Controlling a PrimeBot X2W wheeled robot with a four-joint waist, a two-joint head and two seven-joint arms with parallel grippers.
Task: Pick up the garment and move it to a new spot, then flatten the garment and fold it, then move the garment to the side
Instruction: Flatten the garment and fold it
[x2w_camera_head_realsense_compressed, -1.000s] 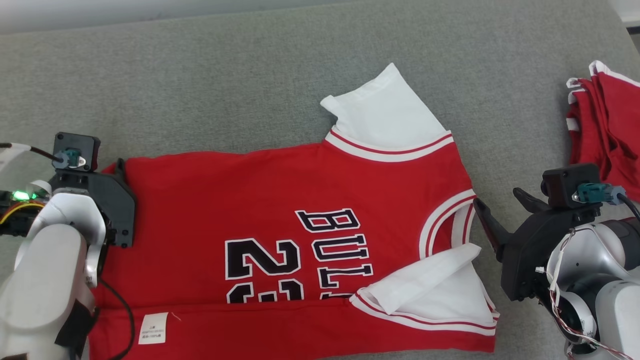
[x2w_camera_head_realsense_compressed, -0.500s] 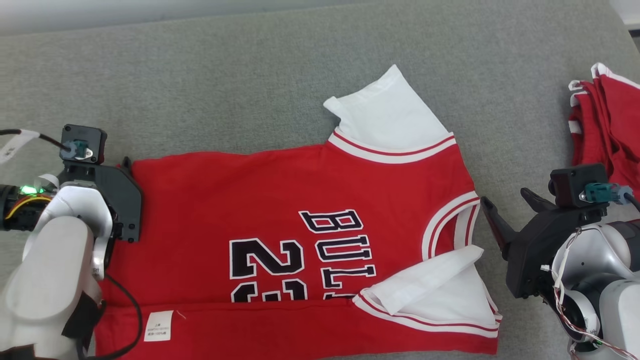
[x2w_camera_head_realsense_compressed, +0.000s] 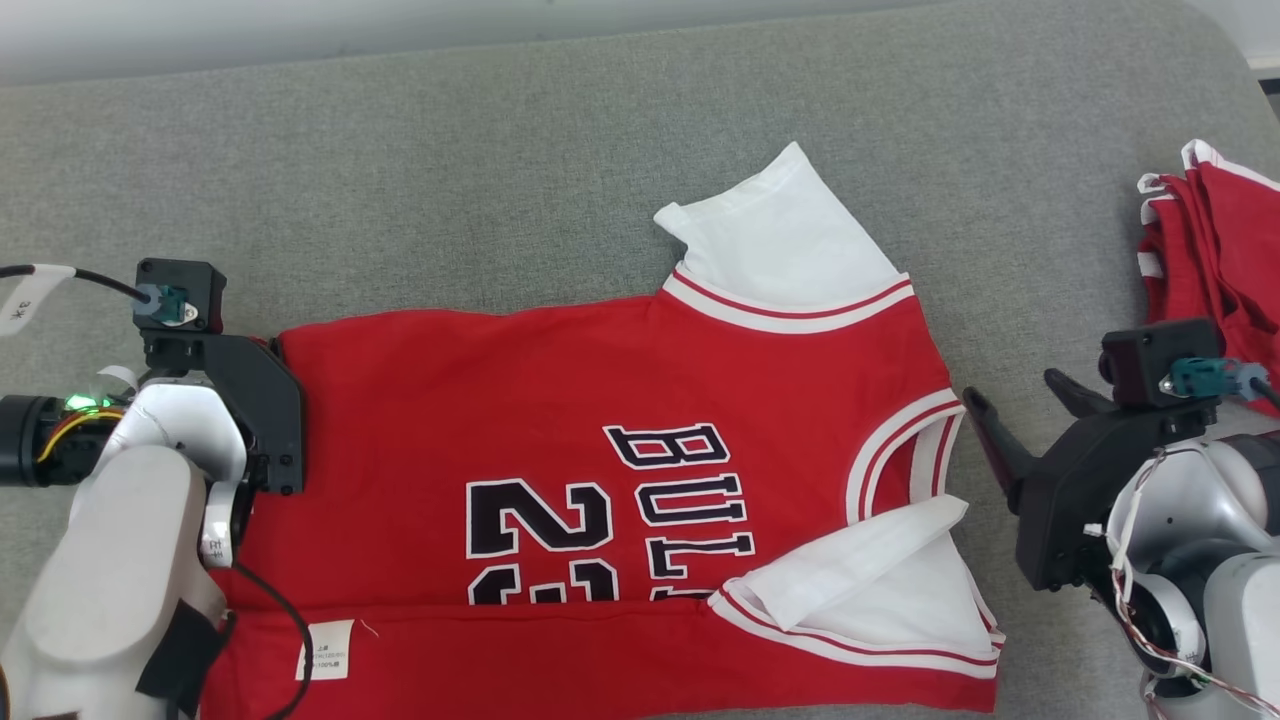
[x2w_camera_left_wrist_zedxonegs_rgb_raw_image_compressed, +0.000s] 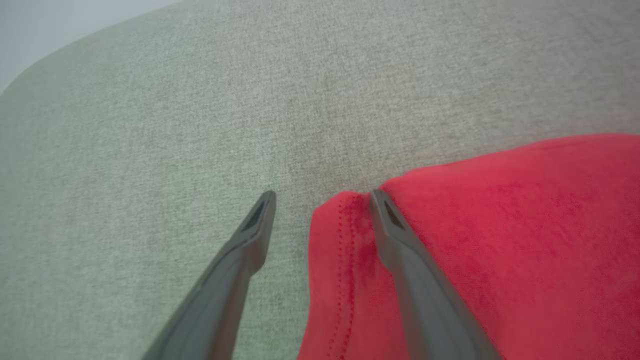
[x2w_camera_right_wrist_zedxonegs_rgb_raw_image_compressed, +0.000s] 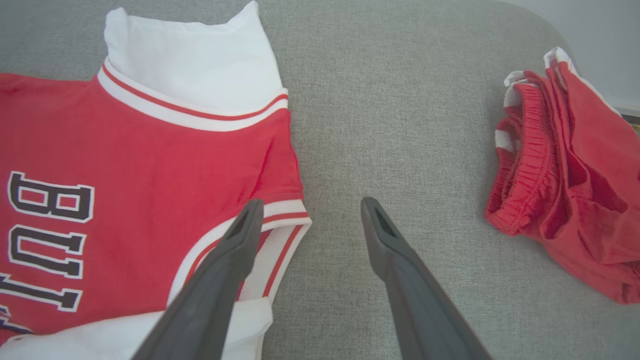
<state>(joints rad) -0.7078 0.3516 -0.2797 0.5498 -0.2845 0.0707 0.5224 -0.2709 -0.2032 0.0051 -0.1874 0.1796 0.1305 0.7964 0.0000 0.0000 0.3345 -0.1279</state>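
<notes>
red basketball jersey with white sleeves and black lettering (x2w_camera_head_realsense_compressed: 560, 400) lies flat on the grey fabric surface (x2w_camera_head_realsense_compressed: 500, 150), centre to 6 o'clock in the head view. hem points to 9 o'clock, collar to 3 o'clock. the long edge at 6 o'clock is folded over the front and cuts off the lower part of the black "bull" lettering (x2w_camera_head_realsense_compressed: 680, 490) and the black number (x2w_camera_head_realsense_compressed: 540, 520). small white care label (x2w_camera_head_realsense_compressed: 325, 648) sits on that flap near 7 o'clock. one white sleeve (x2w_camera_head_realsense_compressed: 780, 230) sticks out at 12 to 1 o'clock of the jersey. the other white sleeve (x2w_camera_head_realsense_compressed: 860, 570) is folded in across the body at 4 to 5 o'clock.

left gripper (x2w_camera_left_wrist_zedxonegs_rgb_raw_image_compressed: 322, 197) is at the jersey's 9 o'clock, at the hem corner. its fingers are spread wide and clamp nothing. in the left wrist view the hem corner sits in the gap, with one finger over red cloth and the other over bare grey surface. can't tell whether either finger touches.

right gripper (x2w_camera_head_realsense_compressed: 1010, 388) is at the jersey's 3 o'clock, just beside the collar. its fingers are spread wide and it's empty. in the right wrist view one finger overlaps the white-and-red collar trim (x2w_camera_right_wrist_zedxonegs_rgb_raw_image_compressed: 280, 215), the other is over bare grey.

crumpled red shorts with white trim (x2w_camera_head_realsense_compressed: 1215, 260) lie at 2 to 3 o'clock of the head view, apart from the jersey.
</notes>
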